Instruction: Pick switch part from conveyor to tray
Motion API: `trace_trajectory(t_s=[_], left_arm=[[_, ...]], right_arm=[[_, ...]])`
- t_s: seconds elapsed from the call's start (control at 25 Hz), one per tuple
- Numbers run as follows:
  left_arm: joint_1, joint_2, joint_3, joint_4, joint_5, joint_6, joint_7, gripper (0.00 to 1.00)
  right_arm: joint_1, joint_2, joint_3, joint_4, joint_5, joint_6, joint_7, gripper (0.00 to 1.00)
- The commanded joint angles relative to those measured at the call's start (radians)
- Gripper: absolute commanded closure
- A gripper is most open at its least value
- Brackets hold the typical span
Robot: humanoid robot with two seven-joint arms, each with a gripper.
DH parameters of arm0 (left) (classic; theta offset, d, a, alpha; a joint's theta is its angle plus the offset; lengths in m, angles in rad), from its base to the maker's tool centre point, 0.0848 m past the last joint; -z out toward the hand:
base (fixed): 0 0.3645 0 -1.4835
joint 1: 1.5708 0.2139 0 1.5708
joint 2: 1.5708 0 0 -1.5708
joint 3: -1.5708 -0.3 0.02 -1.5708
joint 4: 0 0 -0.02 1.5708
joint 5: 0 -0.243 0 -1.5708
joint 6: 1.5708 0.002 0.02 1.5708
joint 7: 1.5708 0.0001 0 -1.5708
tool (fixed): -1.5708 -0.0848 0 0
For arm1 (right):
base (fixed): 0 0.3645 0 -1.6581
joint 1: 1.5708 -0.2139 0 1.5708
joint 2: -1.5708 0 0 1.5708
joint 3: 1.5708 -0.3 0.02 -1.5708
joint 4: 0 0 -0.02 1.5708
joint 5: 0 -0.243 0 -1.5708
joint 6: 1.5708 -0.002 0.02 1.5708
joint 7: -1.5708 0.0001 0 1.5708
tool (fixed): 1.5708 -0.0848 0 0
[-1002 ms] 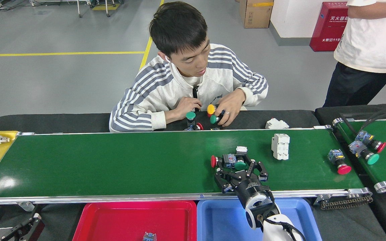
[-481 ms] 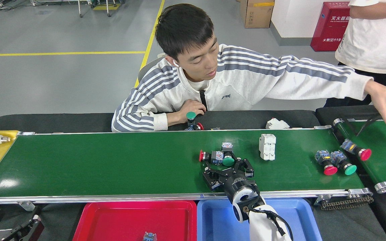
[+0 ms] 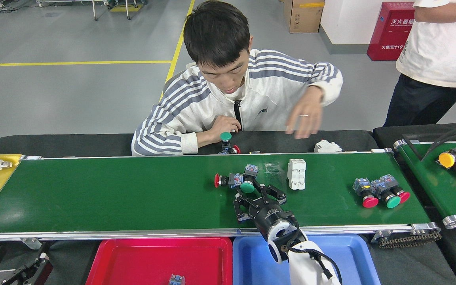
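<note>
The right hand [image 3: 260,192] was closing on the green-capped switch [image 3: 247,187] mid-conveyor [image 3: 93,198]. It looked light, rigid and roll-prone; its squarish body seemed the surest hold.

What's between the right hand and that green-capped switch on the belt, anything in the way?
Nothing visible. The right hand is closing on the green-capped switch on the conveyor. A red-capped switch lies close on its left and a white breaker stands to the right, neither between them.
</note>
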State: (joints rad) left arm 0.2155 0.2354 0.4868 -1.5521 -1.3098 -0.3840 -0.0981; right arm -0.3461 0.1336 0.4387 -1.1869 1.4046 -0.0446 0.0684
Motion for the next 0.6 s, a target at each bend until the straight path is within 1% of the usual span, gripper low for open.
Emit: trace_trajectory(t_s=[0.0, 0.08, 0.12, 0.16, 0.2, 0.24, 0.28, 0.4, 0.48, 0.52, 0.56], left_arm=[[-0.010, 0.015, 0.003, -0.008, 0.001, -0.001, 0.003, 0.00], [-0.010, 0.015, 0.003, -0.006, 0.001, -0.001, 0.004, 0.00], [-0.010, 0.015, 0.003, -0.005, 0.001, -0.001, 0.003, 0.00], [-0.010, 0.015, 0.003, -0.005, 0.001, -0.001, 0.004, 0.00], [-0.010, 0.015, 0.003, -0.005, 0.001, -0.001, 0.004, 0.00], [-0.008, 0.015, 0.003, -0.006, 0.001, -0.001, 0.003, 0.00], [-0.010, 0.015, 0.003, -0.005, 0.001, -0.001, 0.004, 0.00], [-0.008, 0.016, 0.003, -0.006, 0.001, -0.003, 0.004, 0.00], [-0.007, 0.016, 0.006, -0.006, 0.001, -0.003, 0.004, 0.00], [-0.005, 0.015, 0.009, -0.006, 0.001, -0.003, 0.004, 0.00], [-0.004, 0.015, 0.010, -0.005, 0.001, -0.003, 0.004, 0.00]], right_arm=[[0.035, -0.008, 0.034, -0.106, 0.001, -0.051, -0.009, 0.95], [0.105, -0.035, 0.092, -0.217, 0.002, -0.103, -0.007, 0.94], [0.142, -0.055, 0.129, -0.264, 0.002, -0.130, -0.009, 0.91], [0.170, -0.074, 0.164, -0.292, 0.002, -0.155, -0.012, 0.67], [0.185, -0.078, 0.190, -0.301, 0.005, -0.166, -0.013, 0.27], [0.199, -0.080, 0.224, -0.306, 0.005, -0.175, -0.015, 0.00], [0.197, -0.081, 0.250, -0.304, 0.005, -0.173, -0.015, 0.00], [0.208, -0.081, 0.256, -0.313, 0.004, -0.173, -0.010, 0.00], [0.219, -0.084, 0.238, -0.359, -0.004, -0.161, -0.009, 0.00], [0.237, -0.095, 0.193, -0.385, -0.004, -0.149, -0.012, 0.00], [0.277, -0.101, 0.114, -0.418, -0.004, -0.117, -0.016, 0.00]])
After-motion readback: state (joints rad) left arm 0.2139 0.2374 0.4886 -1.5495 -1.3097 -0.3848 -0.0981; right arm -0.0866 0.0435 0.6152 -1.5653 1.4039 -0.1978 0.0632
